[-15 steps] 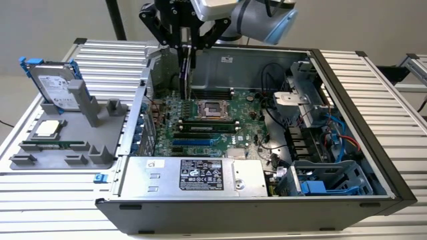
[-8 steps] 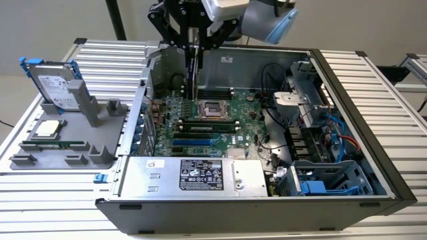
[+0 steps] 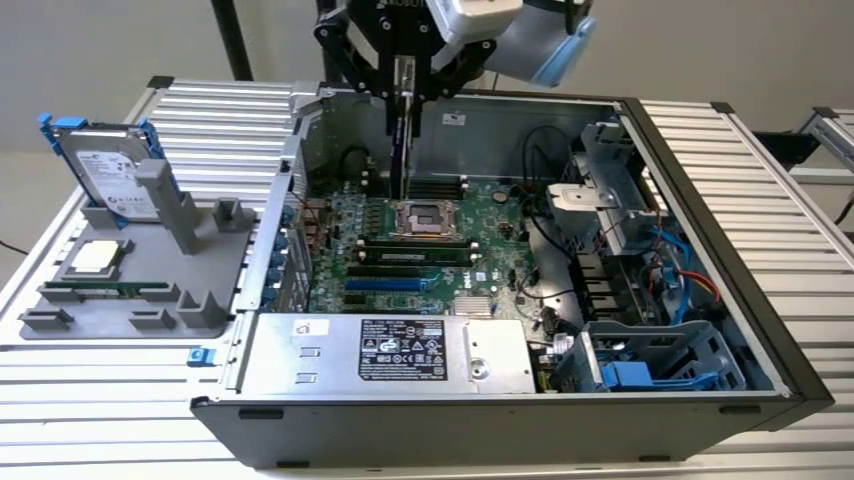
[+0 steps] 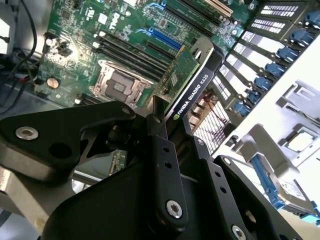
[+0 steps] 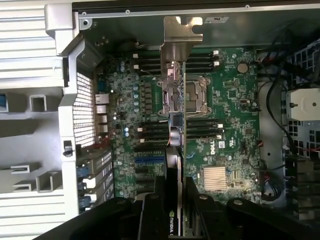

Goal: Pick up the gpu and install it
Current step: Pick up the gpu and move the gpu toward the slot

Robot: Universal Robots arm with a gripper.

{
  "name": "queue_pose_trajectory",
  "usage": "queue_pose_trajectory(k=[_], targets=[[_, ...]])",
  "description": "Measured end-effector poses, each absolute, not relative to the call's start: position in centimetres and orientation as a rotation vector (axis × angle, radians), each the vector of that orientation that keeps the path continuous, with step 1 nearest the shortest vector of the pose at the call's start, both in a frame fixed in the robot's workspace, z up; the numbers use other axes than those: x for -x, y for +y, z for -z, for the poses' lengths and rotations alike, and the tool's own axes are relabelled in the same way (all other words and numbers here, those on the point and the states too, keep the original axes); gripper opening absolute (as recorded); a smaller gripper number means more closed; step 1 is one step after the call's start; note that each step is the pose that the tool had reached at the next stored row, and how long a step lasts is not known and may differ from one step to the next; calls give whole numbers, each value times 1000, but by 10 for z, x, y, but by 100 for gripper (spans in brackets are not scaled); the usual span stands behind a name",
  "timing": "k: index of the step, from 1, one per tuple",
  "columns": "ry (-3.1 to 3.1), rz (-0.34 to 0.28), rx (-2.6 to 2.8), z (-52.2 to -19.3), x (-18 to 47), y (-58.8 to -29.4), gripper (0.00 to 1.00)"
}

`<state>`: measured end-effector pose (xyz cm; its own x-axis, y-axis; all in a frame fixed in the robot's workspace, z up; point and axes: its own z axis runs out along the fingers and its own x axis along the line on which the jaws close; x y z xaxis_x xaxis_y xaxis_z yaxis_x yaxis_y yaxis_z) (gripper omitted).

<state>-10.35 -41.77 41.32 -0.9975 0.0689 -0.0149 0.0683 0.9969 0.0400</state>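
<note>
**Step in hand (my reading):** the gpu [image 3: 399, 140] is being carried for install and is not yet seated. The card is clear of the motherboard [image 3: 501, 255].

**Grip:** the fingers [image 4: 162, 145] are clamped on the gpu, one on each flat face, at the end away from its bracket. In the exterior view the gripper [image 3: 400, 70] is high above the CPU socket [image 3: 424, 217].

**Position:** the card is held on edge with its long axis roughly level, directly over the CPU socket. Its lower edge is still well above the socket, and I cannot tell how much gap is left. In the first wrist view it shows edge-on and crosses the socket. The blue expansion slots [image 3: 387, 285] lie beside the socket, on its power-supply [image 3: 400, 350] side, so the card is not over them.

**Doing it well (judgement):**
- Keep the free end off the bare socket, since a knock there would be costly.
- The hold is at one end only, so a small wrist tilt will swing the free end. Slow, square motion suits this.
- The contact edge should run parallel to the slot, not to the socket's side.

**Look of the card:** it is flat and rectangular, with a green circuit board [image 4: 177, 75] on one face and a black shroud [image 4: 196, 87] with pale lettering on the other. A silver bracket [image 5: 181, 40] with a bent tab closes the free end.
</note>
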Motion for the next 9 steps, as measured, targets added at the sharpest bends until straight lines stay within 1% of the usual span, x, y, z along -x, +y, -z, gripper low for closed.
queue_pose_trajectory(k=[9], targets=[[3123, -62, -107, -413, 93, -418, 0]])
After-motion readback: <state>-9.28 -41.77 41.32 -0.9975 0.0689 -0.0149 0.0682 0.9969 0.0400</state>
